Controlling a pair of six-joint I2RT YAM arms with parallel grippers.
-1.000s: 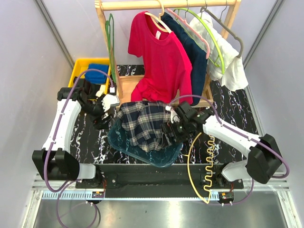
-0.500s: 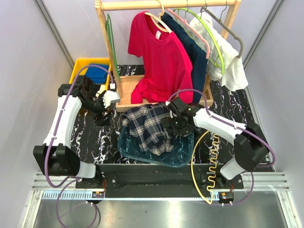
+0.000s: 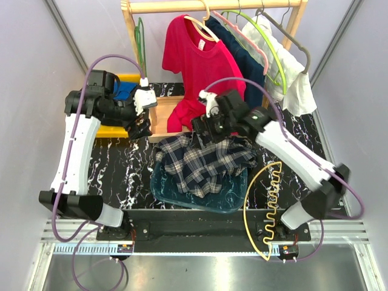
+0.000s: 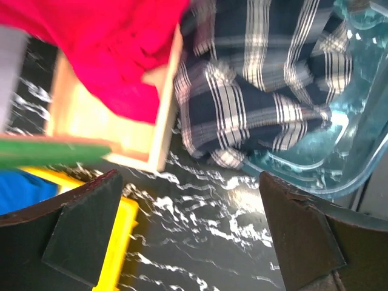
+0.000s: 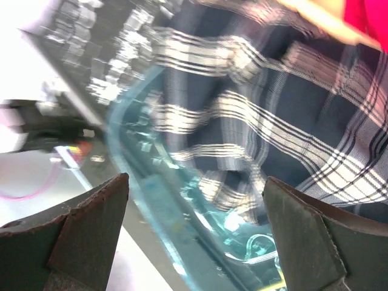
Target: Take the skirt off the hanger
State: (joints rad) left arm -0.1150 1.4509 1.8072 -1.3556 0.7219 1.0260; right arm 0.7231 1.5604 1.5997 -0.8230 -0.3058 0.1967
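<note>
On hanger (image 3: 240,34): skirt (image 3: 250,76); left end effector (image 4: 191,177), right end effector (image 5: 195,179) spread.

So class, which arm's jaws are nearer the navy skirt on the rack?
Right. The right arm holds its jaws just left of the skirt, before the red T-shirt; the left arm holds its own far left, by the rack post.

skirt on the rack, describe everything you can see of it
The skirt is dark navy, denim-looking and plain. It hangs on the pink hanger from the wooden rail, between the red T-shirt, which overlaps much of it, and a white garment. Its lower edge reaches the rack's base.
</note>
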